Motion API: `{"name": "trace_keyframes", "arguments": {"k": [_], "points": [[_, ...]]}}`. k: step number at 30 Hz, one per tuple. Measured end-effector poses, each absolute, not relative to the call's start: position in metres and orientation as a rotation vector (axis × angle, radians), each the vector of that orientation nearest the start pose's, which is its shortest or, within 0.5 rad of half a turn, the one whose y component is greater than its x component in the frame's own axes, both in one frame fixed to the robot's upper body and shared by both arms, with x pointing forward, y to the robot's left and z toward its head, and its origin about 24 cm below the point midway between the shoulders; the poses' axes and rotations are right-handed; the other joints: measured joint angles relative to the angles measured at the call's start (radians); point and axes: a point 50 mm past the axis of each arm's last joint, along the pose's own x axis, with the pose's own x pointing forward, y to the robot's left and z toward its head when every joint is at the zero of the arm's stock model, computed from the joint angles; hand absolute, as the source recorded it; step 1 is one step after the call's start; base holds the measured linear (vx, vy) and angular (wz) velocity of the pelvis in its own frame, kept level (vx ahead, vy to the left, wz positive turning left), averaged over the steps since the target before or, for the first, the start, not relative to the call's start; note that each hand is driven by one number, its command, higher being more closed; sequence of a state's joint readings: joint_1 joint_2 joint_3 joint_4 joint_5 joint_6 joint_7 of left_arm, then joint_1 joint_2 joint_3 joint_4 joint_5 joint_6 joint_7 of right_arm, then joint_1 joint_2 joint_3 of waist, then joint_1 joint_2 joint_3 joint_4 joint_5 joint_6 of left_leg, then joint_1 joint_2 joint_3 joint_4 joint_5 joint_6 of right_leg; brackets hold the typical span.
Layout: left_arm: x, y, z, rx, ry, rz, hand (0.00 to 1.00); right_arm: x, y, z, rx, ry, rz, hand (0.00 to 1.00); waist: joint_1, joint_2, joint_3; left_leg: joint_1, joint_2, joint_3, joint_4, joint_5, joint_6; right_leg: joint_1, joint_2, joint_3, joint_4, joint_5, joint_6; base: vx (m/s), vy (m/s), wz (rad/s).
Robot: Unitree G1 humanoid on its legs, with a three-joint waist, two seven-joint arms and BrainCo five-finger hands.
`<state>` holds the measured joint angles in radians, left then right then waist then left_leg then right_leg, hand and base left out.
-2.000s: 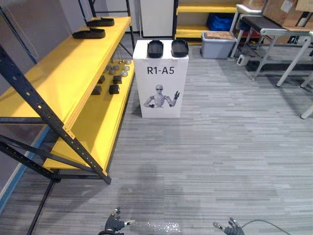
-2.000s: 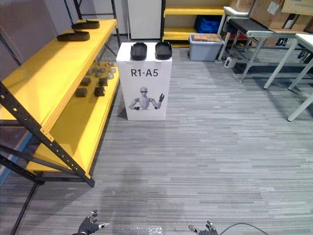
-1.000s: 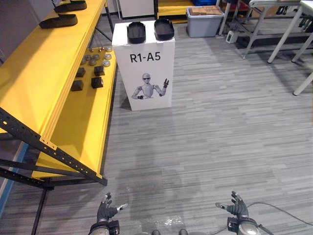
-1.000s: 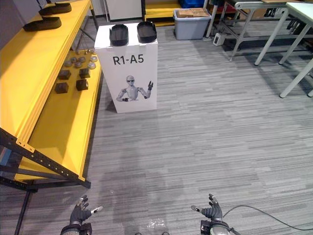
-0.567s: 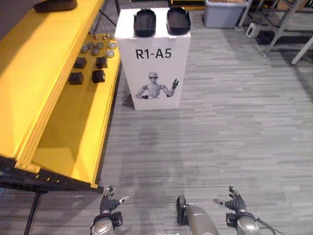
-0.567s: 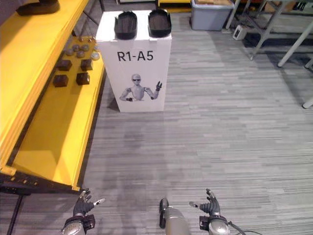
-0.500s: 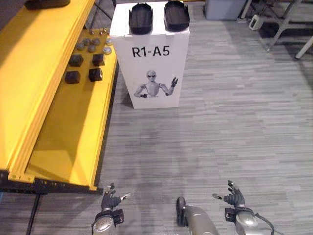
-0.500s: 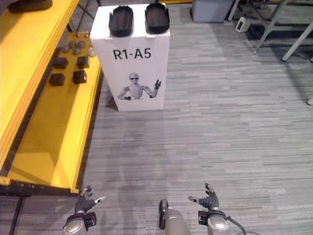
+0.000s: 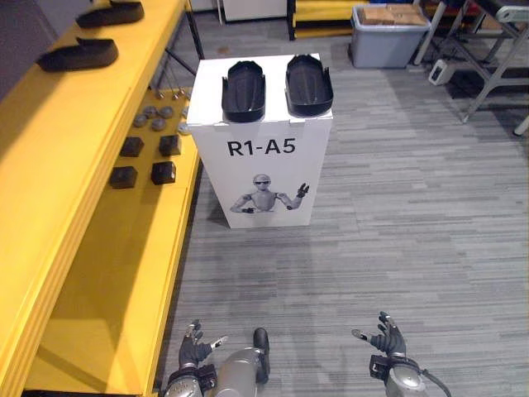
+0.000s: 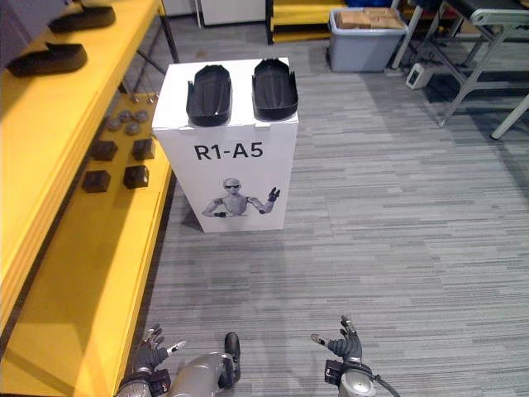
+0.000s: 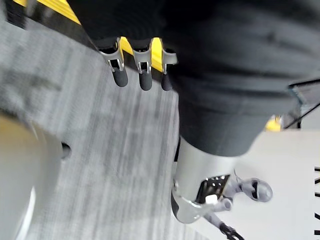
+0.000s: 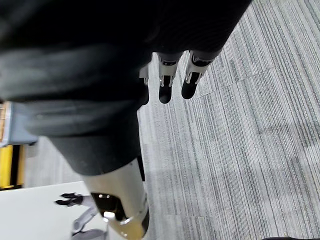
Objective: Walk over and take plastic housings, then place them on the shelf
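Two black plastic housings lie side by side on top of a white box [image 9: 263, 165] ahead: the left housing [image 9: 243, 88] and the right housing [image 9: 308, 83]. Two more black housings [image 9: 78, 53] rest on the top board of the yellow shelf [image 9: 58, 165] at the left. My left hand [image 9: 195, 347] hangs low at the bottom, fingers relaxed and empty. Over at the lower right my right hand [image 9: 385, 339] is open too, holding nothing. Both hands are far short of the box.
Small dark blocks [image 9: 145, 160] and round grey parts [image 9: 157, 116] lie on the shelf's lower board. A grey bin [image 9: 388, 35] stands behind the box, with metal table legs [image 9: 488, 74] at the far right. Grey floor [image 9: 397, 223] stretches between me and the box.
The camera has moved nearer the white box and tipped up, so box and housings look larger and more central. Both hands stay low, open and empty.
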<state>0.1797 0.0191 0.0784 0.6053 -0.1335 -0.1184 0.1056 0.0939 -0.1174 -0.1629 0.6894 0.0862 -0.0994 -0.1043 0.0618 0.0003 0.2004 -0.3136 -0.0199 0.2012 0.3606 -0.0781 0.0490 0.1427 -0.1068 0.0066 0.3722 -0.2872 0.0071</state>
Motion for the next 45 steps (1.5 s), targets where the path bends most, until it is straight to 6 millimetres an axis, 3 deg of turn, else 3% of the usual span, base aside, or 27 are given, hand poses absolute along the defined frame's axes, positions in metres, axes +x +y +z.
{"name": "trace_keyframes", "arguments": {"k": [1, 2, 3, 5, 7, 9, 11, 12, 13, 14, 15, 17, 18, 20, 22, 24, 26, 27, 29, 31, 34, 40, 45], "points": [[0.146, 0.187, -0.113, -0.091, 0.669, 0.292, 0.0, 0.16, -0.228, -0.107, -0.018, 0.666, -0.35, 0.0, -0.001, -0.005, 0.0, 0.032, -0.009, 0.003, -0.006, -0.019, 0.005, -0.037, -0.009, 0.007, 0.118, 0.017, 0.028, 0.53, 0.201, -0.14], [0.143, 0.188, -0.115, -0.078, 0.687, 0.287, 0.0, 0.16, -0.223, -0.109, -0.009, 0.673, -0.337, 0.0, -0.011, -0.016, 0.002, 0.109, -0.028, 0.006, -0.023, -0.054, 0.013, -0.132, -0.031, 0.022, 0.388, 0.062, 0.115, 0.52, 0.181, 0.08], [0.139, 0.19, -0.117, -0.059, 0.71, 0.277, 0.0, 0.161, -0.219, -0.109, 0.0, 0.672, -0.329, 0.0, -0.028, -0.018, 0.004, 0.181, -0.045, -0.008, -0.038, -0.078, 0.015, -0.207, -0.045, 0.019, 0.596, 0.059, 0.11, 0.51, 0.162, 0.19], [0.14, 0.189, -0.117, -0.058, 0.709, 0.273, 0.0, 0.16, -0.213, -0.111, -0.002, 0.678, -0.302, 0.0, -0.045, -0.021, 0.003, 0.286, -0.054, -0.016, -0.091, -0.095, 0.018, -0.313, -0.057, -0.006, 0.71, 0.056, 0.104, 0.51, 0.091, 0.22], [0.148, 0.19, -0.114, -0.054, 0.689, 0.271, 0.0, 0.163, -0.206, -0.11, 0.004, 0.667, -0.279, 0.0, -0.05, -0.018, 0.002, 0.358, -0.05, -0.041, -0.151, -0.097, 0.016, -0.42, -0.057, -0.057, 0.671, 0.043, 0.083, 0.51, 0.016, 0.27], [0.154, 0.19, -0.112, -0.064, 0.673, 0.274, 0.0, 0.163, -0.205, -0.111, 0.004, 0.677, -0.275, 0.0, -0.057, -0.008, 0.014, 0.434, -0.02, -0.068, -0.186, -0.106, 0.0, -0.472, -0.034, -0.109, 0.462, 0.037, 0.088, 0.5, -0.072, 0.4], [0.153, 0.191, -0.113, -0.062, 0.676, 0.278, 0.0, 0.161, -0.205, -0.113, 0.004, 0.685, -0.276, 0.0, -0.064, -0.005, 0.016, 0.481, 0.009, -0.087, -0.19, -0.125, -0.03, -0.474, 0.002, -0.104, 0.199, 0.062, 0.066, 0.5, -0.138, 0.4], [0.15, 0.195, -0.114, -0.053, 0.684, 0.285, 0.0, 0.16, -0.206, -0.114, 0.003, 0.697, -0.277, 0.0, -0.074, -0.017, 0.005, 0.497, 0.02, -0.103, -0.191, -0.145, -0.063, -0.458, 0.025, -0.093, -0.004, 0.153, 0.043, 0.61, -0.243, 0.62], [0.148, 0.197, -0.115, -0.047, 0.695, 0.289, 0.0, 0.153, -0.209, -0.117, -0.005, 0.718, -0.286, 0.0, -0.077, -0.021, -0.002, 0.517, 0.036, -0.131, -0.186, -0.167, -0.089, -0.438, 0.041, -0.082, -0.04, 0.308, -0.003, 0.63, -0.307, 0.48], [0.148, 0.192, -0.117, -0.06, 0.706, 0.287, 0.0, 0.151, -0.213, -0.119, -0.015, 0.73, -0.291, 0.0, -0.067, 0.006, -0.015, 0.506, 0.07, -0.138, -0.161, -0.172, -0.095, -0.436, 0.065, -0.1, -0.036, 0.302, -0.01, 0.53, -0.281, 0.27], [0.148, 0.191, -0.117, -0.069, 0.703, 0.292, 0.0, 0.154, -0.213, -0.116, -0.016, 0.717, -0.29, 0.0, -0.063, 0.014, -0.016, 0.477, 0.086, -0.141, -0.1, -0.17, -0.099, -0.424, 0.074, -0.112, -0.046, 0.287, -0.03, 0.52, -0.288, 0.19], [0.151, 0.185, -0.117, -0.111, 0.697, 0.311, 0.0, 0.155, -0.214, -0.113, -0.02, 0.697, -0.288, 0.0, -0.073, 0.032, -0.005, 0.382, 0.118, -0.132, 0.167, -0.133, -0.122, -0.345, 0.085, -0.15, -0.087, 0.257, -0.04, 0.5, -0.274, 0.38], [0.151, 0.18, -0.117, -0.129, 0.697, 0.311, 0.0, 0.154, -0.211, -0.112, -0.02, 0.691, -0.28, 0.0, -0.064, 0.029, 0.003, 0.303, 0.159, -0.114, 0.385, -0.069, -0.123, -0.256, 0.09, -0.155, -0.131, 0.24, -0.052, 0.48, -0.224, 0.21], [0.151, 0.175, -0.118, -0.138, 0.696, 0.297, 0.0, 0.152, -0.207, -0.112, -0.003, 0.685, -0.28, 0.0, -0.043, 0.031, -0.001, 0.233, 0.205, -0.062, 0.498, -0.133, -0.133, -0.16, 0.097, -0.151, -0.187, 0.232, -0.063, 0.31, -0.108, -0.06], [0.152, 0.172, -0.116, -0.151, 0.688, 0.293, 0.0, 0.159, -0.209, -0.106, 0.02, 0.647, -0.303, 0.0, -0.031, 0.026, -0.002, 0.173, 0.211, -0.028, 0.312, -0.153, -0.137, -0.108, 0.085, -0.144, -0.234, 0.23, -0.06, 0.28, -0.029, -0.26], [0.152, 0.17, -0.116, -0.156, 0.683, 0.292, 0.0, 0.159, -0.212, -0.106, 0.032, 0.645, -0.325, 0.0, -0.027, 0.034, -0.008, 0.167, 0.203, -0.04, 0.105, -0.134, -0.133, -0.089, 0.085, -0.127, -0.244, 0.219, -0.044, 0.25, 0.073, -0.34], [0.15, 0.165, -0.117, -0.171, 0.694, 0.288, 0.0, 0.15, -0.223, -0.108, 0.029, 0.661, -0.375, 0.0, -0.03, 0.072, -0.031, 0.175, 0.201, -0.074, -0.082, 0.027, -0.126, -0.087, 0.107, -0.117, -0.242, 0.2, -0.015, 0.25, 0.156, -0.28], [0.148, 0.165, -0.12, -0.168, 0.711, 0.287, 0.0, 0.143, -0.227, -0.111, 0.04, 0.684, -0.408, 0.0, -0.032, 0.077, -0.039, 0.202, 0.195, -0.069, -0.115, 0.048, -0.122, -0.078, 0.105, -0.1, -0.238, 0.184, -0.002, 0.18, 0.16, -0.13], [0.146, 0.171, -0.121, -0.148, 0.718, 0.291, 0.0, 0.135, -0.226, -0.113, 0.044, 0.698, -0.425, 0.0, -0.042, 0.038, -0.054, 0.256, 0.155, -0.044, -0.193, 0.059, -0.113, -0.073, 0.061, -0.093, -0.228, 0.161, 0.023, 0.2, 0.172, -0.13], [0.145, 0.177, -0.121, -0.128, 0.719, 0.295, 0.0, 0.131, -0.228, -0.11, 0.035, 0.688, -0.44, 0.0, -0.044, 0.019, -0.066, 0.3, 0.121, -0.018, -0.262, 0.069, -0.103, -0.073, 0.032, -0.07, -0.224, 0.147, 0.041, 0.17, 0.165, -0.21], [0.146, 0.184, -0.119, -0.094, 0.713, 0.29, 0.0, 0.141, -0.24, -0.092, 0.021, 0.585, -0.485, 0.0, -0.048, 0.019, -0.072, 0.323, 0.095, -0.004, -0.309, 0.08, -0.09, -0.073, 0.014, -0.05, -0.225, 0.141, 0.052, 0.11, 0.114, -0.13], [0.136, 0.197, -0.118, -0.041, 0.719, 0.286, 0.0, 0.169, -0.278, -0.016, -0.145, 0.249, -0.547, 0.0, -0.054, 0.004, -0.085, 0.363, 0.078, 0.012, -0.384, 0.098, -0.089, -0.072, 0.013, -0.039, -0.248, 0.14, 0.053, 0.07, 0.04, -0.07], [0.122, 0.195, -0.124, -0.015, 0.762, 0.241, 0.0, 0.189, -0.292, 0.028, -0.281, 0.082, -0.531, 0.0, -0.071, -0.003, -0.091, 0.37, 0.076, 0.011, -0.409, 0.107, -0.088, -0.074, 0.018, -0.025, -0.259, 0.141, 0.053, 0.03, -0.002, -0.03]]}}
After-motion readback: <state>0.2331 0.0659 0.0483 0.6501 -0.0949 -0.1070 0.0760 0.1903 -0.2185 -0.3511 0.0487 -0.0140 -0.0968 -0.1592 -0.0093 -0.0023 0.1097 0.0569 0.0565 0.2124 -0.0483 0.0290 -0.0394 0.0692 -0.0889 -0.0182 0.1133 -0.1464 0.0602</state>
